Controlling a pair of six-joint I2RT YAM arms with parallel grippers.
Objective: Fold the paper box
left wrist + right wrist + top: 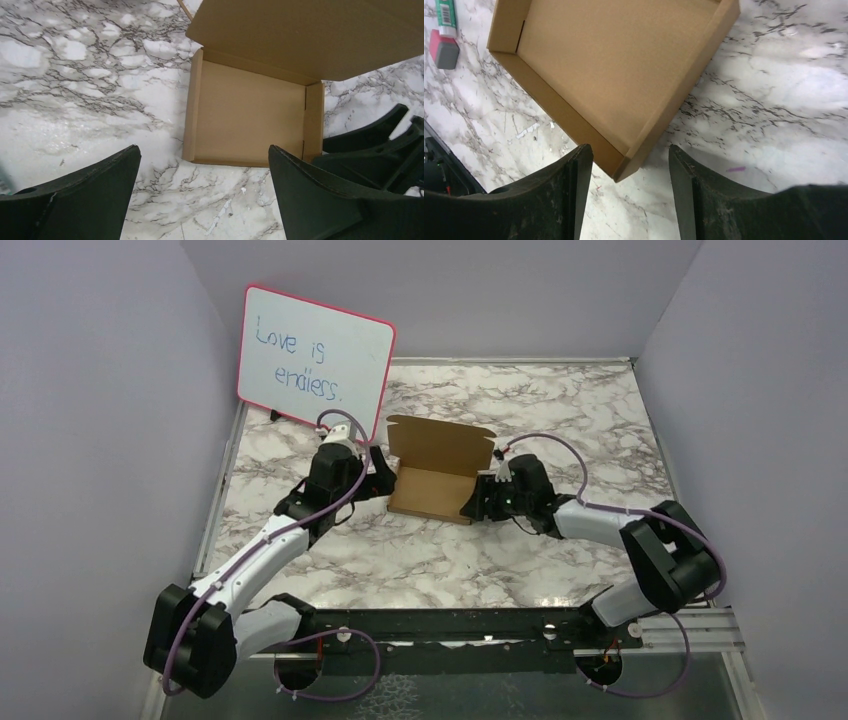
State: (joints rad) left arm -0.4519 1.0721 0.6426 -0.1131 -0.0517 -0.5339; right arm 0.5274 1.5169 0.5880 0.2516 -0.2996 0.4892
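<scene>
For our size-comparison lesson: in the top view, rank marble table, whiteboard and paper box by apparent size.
Largest: marble table.
Next: whiteboard.
Smallest: paper box, lid open; fairly close to the whiteboard.

High rear overview, two wrist close-ups
All look downward and share the paper box (430, 492), the wrist cameras viewing it from opposite sides.

Paper box (432, 472): plain brown cardboard, matt, fine fibrous grain, crisp creases at folds.
Table (560, 410) under box: marble-pattern top, smooth, glossy, glare patches.
Left gripper (203, 150), right gripper (629, 147), either side of box: black plastic-looking fingers (549, 200), matt, slightly grainy, pale scuffs.
Whiteboard (315, 355) behind box: glossy white face, pink frame.
</scene>
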